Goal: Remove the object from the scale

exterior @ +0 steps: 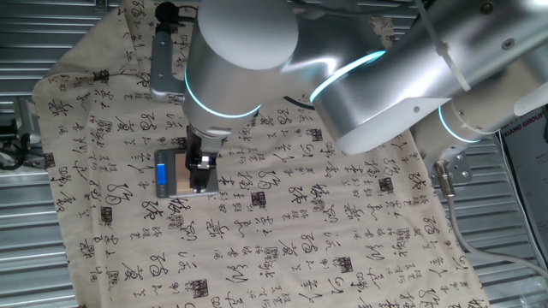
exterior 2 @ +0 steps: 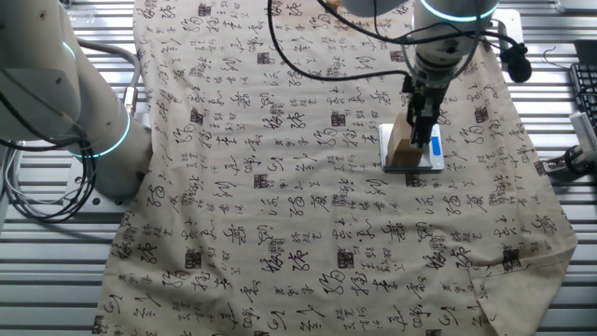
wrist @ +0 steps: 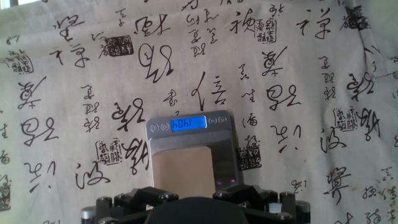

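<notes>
My claw [exterior: 202, 176] low over block [wrist: 184, 167], spread open | block lies on scale [wrist: 221, 134] | all three views show lit blue display [wrist: 189, 123] at far edge | calligraphy cloth [exterior 2: 280, 187] beneath

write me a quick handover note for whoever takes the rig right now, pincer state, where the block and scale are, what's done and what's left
Pincer: down at the block, directly above the scale; it is open, not closed on the block.
Block: tan, still sitting on the scale platform.
Scale: flat on the calligraphy-print cloth, blue display lit.
Done: arm brought down to the block.
Left: close the grip, lift the block clear, set it on the cloth off the scale.
</notes>
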Robot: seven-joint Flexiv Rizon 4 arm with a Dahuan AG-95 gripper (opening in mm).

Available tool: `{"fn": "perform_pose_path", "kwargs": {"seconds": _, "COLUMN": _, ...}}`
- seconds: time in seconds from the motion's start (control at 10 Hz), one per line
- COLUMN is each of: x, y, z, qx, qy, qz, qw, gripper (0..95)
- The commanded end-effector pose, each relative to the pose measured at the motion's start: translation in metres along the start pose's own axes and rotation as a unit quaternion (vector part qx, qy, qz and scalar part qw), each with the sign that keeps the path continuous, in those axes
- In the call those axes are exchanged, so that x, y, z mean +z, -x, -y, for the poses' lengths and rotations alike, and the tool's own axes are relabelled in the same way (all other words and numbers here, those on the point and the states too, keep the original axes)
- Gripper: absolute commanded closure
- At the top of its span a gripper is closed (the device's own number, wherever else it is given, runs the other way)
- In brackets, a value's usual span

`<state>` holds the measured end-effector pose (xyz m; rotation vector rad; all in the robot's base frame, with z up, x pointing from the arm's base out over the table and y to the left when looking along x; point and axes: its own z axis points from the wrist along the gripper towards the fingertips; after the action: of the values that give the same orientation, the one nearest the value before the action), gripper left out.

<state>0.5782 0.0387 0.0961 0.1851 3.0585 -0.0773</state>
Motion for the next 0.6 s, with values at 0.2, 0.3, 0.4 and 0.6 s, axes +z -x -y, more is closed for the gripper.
{"fn": "perform_pose_path", "kwargs": {"seconds": 0.2, "x": 0.006, "y": 0.004, "z": 0.002, "qx": 0.007, "qy": 0.006, "qz": 0.002, "qw": 1.0, "gripper": 0.0}}
{"fn": "perform_pose_path", "kwargs": {"seconds": 0.3, "x": 0.008, "y": 0.005, "z": 0.0, "qx": 0.008, "qy": 0.004, "qz": 0.002, "qw": 1.0, "gripper": 0.0}}
{"fn": "perform_pose_path", "kwargs": {"seconds": 0.4, "x": 0.011, "y": 0.006, "z": -0.005, "qx": 0.013, "qy": 0.004, "qz": 0.002, "qw": 0.9999, "gripper": 0.0}}
{"fn": "perform_pose_path", "kwargs": {"seconds": 0.6, "x": 0.017, "y": 0.006, "z": -0.014, "qx": 0.02, "qy": 0.005, "qz": 0.002, "qw": 0.9998, "gripper": 0.0}}
